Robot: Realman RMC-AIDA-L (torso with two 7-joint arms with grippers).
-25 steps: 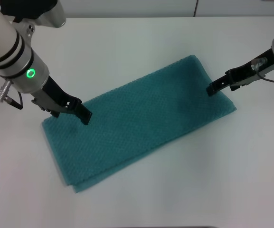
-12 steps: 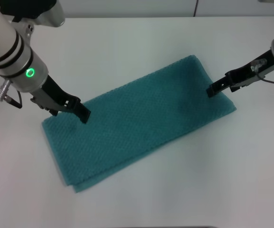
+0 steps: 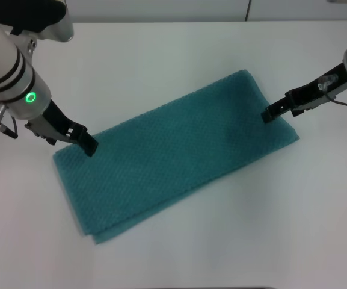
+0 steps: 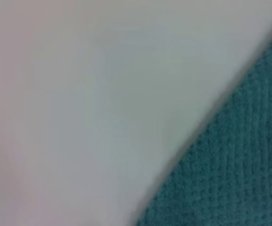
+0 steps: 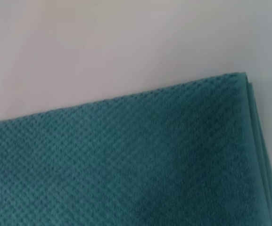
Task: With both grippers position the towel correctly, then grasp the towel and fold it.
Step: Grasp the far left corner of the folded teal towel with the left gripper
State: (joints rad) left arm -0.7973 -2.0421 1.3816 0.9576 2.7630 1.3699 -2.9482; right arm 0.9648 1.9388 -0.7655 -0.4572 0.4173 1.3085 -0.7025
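I judge I am in the positioning step, with the grasp and the fold not yet begun. The teal blue-green waffle-textured terry towel, a doubled rectangle, lies flat and slantwise on the white tabletop, its far short end toward my right and its near short end toward my left. My left end effector, black and slim below the white arm with the green light ring, has its tip above the towel's far left corner, right by the long edge; whether its fingers are spread or pressed together I cannot tell. My right end effector hovers above the short edge at the far right end, and its state I cannot tell either. Next, as I judge it, both tips need a firm hold on those edges before any lifting
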